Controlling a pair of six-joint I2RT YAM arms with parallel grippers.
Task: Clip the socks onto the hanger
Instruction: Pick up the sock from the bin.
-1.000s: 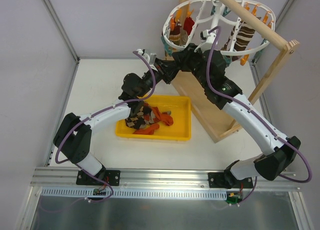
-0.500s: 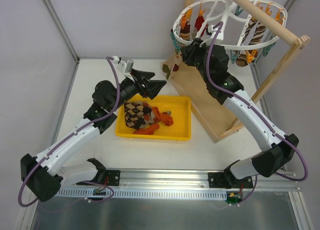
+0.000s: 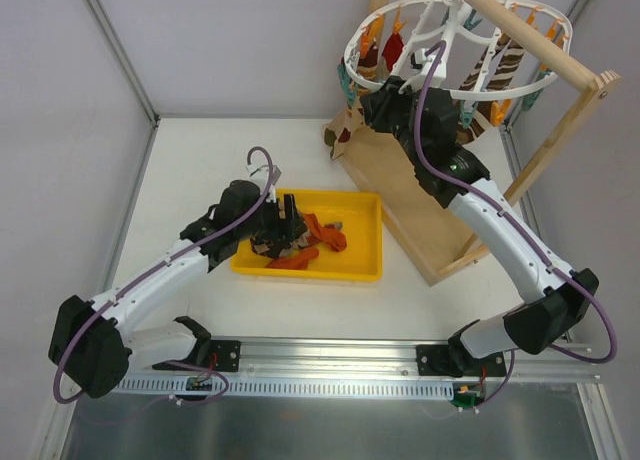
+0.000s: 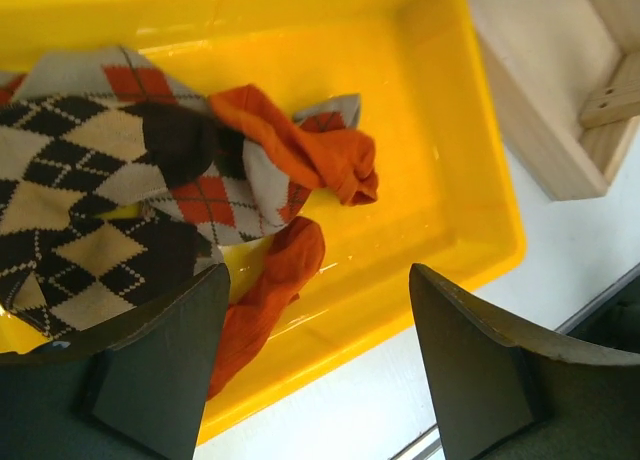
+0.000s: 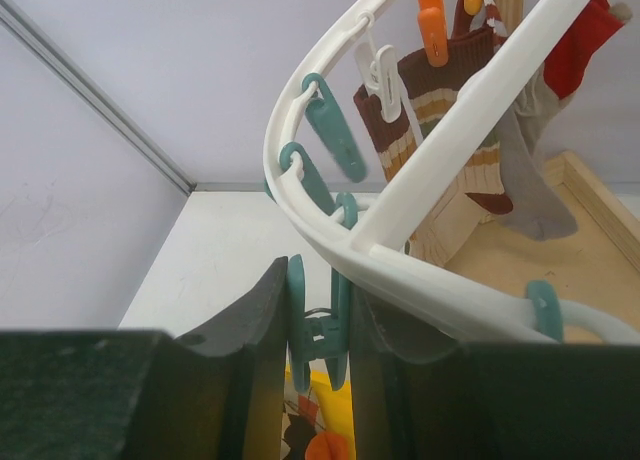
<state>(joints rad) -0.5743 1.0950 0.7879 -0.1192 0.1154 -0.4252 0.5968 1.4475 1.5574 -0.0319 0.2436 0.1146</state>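
Observation:
Several socks lie bunched in the yellow tray: a brown-and-beige argyle sock and orange-red socks. My left gripper hovers over that pile with its fingers wide open and nothing between them. The white ring hanger hangs from the wooden rod, with striped and red socks clipped to it. My right gripper is at the ring's near-left rim, shut on a teal clothespin that dangles from the ring.
The wooden stand's base board lies right of the tray, and its rod slants overhead. Teal and orange clothespins dangle round the ring. White walls close the table at the back and left.
My left arm has swung away from the hanger down to the tray, and its gripper has opened. The hanger shifted a little. My right gripper stays shut on the clothespin.

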